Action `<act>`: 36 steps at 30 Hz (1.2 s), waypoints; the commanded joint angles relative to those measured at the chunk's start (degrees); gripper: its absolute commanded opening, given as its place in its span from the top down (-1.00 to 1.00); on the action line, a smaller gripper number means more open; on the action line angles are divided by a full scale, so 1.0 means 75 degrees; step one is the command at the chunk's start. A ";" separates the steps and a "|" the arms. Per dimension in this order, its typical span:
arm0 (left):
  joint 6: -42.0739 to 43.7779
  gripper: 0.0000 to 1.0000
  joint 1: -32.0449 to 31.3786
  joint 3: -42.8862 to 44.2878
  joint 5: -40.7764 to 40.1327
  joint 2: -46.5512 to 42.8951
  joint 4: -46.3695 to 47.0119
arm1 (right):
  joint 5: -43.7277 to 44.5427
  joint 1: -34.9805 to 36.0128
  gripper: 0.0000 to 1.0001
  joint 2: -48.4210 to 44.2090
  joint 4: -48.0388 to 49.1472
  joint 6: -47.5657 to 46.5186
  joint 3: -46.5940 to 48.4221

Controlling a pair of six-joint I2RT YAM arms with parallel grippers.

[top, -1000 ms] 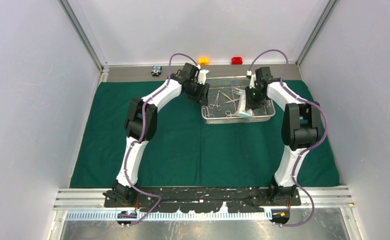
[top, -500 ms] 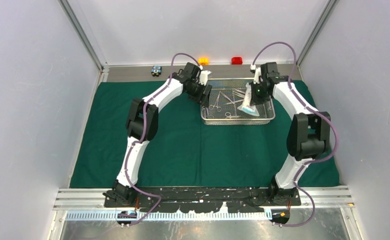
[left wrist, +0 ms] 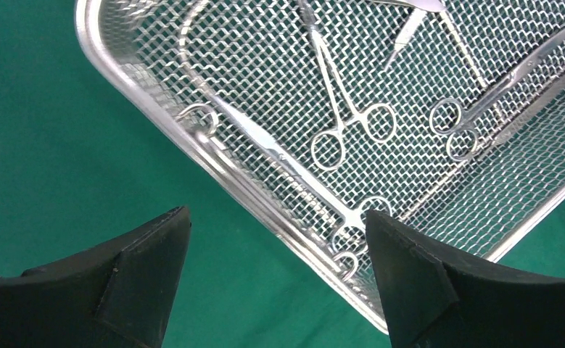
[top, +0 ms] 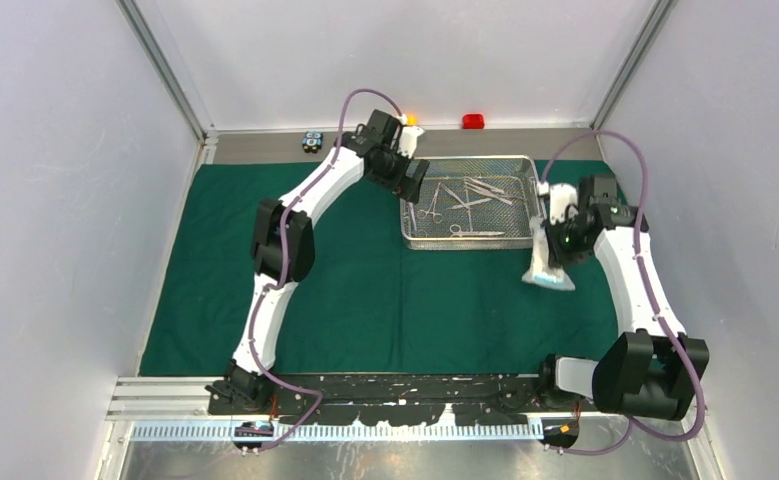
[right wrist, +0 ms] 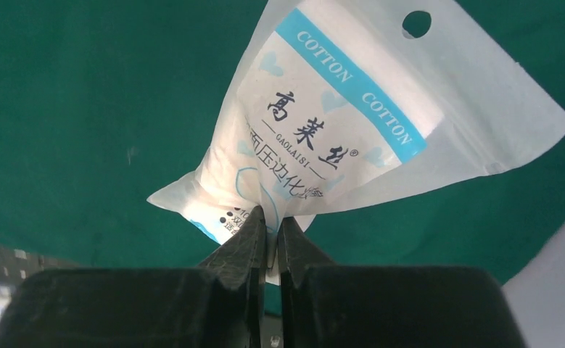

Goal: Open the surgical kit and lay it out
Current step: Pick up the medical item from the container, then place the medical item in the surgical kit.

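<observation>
Top external view showed a dark green cloth [top: 385,300] spread across nearly the whole surface, short only of a bare strip along the far edge. A silver wire tray [top: 475,243] sat on the cloth near its far edge, right of the middle.

The left gripper [top: 412,180] hung over the tray's left end. In the left wrist view its jaws [left wrist: 275,217] stood wide apart above the tray's corner, with one finger [left wrist: 141,268] over the cloth and the other over the mesh, gripping nothing.

The right gripper [top: 557,222] was outside the tray, just beyond its right end. In the right wrist view its fingers [right wrist: 272,221] were pinched tight on the lower edge of a white-blue packet [right wrist: 337,138] marked "COTTON". From above, the packet [top: 548,265] hung over the cloth beside the tray's near right corner. Whether its free end touched the cloth could not be told.

Slim steel tools lay loose on the tray's mesh: ring-handled forceps [left wrist: 344,123] near the left end, scissors [left wrist: 482,109] farther in, and a longer ring-handled tool [left wrist: 286,163] along the left wall.

On the bare far strip stood a red block [top: 473,121], an orange block [top: 408,120] partly hidden by the left arm, and a black-blue block [top: 312,141] toward the left.
</observation>
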 commanded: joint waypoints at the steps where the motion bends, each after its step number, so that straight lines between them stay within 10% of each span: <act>1: 0.0394 -0.87 0.0201 -0.0062 -0.0559 -0.1045 -0.0023 | -0.0367 -0.0033 0.76 -0.0384 -0.0737 -0.1217 -0.0987; 14: 0.1209 -0.91 0.0221 -0.1928 -0.1393 -0.2897 0.0214 | -0.0149 -0.0050 0.55 0.1075 0.0286 -0.1240 -0.2122; 19: 0.1431 -0.99 0.0221 -0.2890 -0.1709 -0.3542 0.0507 | 0.0033 -0.0070 -0.10 0.0807 0.0314 -0.1194 -0.2156; 24: 0.1745 -1.00 0.0222 -0.3578 -0.2392 -0.4150 0.0873 | -0.0222 -0.0062 -0.50 0.0064 -0.0130 -0.0865 -0.1123; 36: 0.1703 -1.00 0.0233 -0.4047 -0.2703 -0.4760 0.0380 | -0.0244 0.1182 -0.53 0.2282 0.1644 0.0078 0.2492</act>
